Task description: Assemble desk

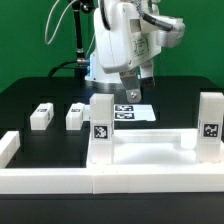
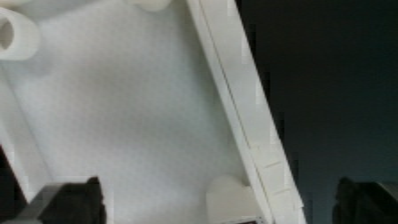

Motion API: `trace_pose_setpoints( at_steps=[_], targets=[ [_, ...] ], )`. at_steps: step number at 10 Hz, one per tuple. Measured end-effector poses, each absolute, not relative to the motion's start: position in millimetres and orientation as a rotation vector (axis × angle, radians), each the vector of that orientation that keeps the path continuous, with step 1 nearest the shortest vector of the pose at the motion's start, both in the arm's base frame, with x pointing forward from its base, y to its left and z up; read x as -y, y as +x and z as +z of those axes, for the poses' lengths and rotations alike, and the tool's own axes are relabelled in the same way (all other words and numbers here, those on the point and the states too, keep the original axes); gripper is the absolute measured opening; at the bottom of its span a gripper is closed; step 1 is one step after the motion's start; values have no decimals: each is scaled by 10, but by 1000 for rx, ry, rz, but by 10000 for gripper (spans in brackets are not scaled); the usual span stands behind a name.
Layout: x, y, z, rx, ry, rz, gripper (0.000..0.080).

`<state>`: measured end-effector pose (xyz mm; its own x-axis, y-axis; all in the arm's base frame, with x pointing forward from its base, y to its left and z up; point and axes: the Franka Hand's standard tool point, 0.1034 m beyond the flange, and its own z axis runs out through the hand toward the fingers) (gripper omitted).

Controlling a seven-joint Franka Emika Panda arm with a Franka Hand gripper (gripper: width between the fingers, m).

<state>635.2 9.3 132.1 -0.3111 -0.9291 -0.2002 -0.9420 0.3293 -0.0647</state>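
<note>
The desk panel lies at the front of the table, a white tray with a raised rim. Two white tagged legs stand upright on it, one at the exterior view's left and one at the right. Two more tagged legs lie loose on the black table behind. My gripper hangs above the panel's far side, open and empty. In the wrist view the panel and its rim fill most of the frame, with the dark table at the right. The dark fingertips stand wide apart and the gripper holds nothing.
The marker board lies flat under the arm. Long white border wall segments run along the front and at the exterior view's left. The arm's base stands at the back, before a green backdrop.
</note>
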Motion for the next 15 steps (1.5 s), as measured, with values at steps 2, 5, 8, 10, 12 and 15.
trace_pose_setpoints(
  at_steps=[2,5,8,10,12,15],
  targets=[
    [-235,6008,1238,-2296,-1875,139,649],
    [-389,5802,1205,-2284,-1959,191,649],
    [-397,5811,1201,-2274,-1964,191,649],
    [-437,5659,1051,-2261,-1993,150,649],
    [-346,5231,706,-2236,-2062,96,649],
    [-418,4986,215,-2246,-2151,119,649]
  ],
)
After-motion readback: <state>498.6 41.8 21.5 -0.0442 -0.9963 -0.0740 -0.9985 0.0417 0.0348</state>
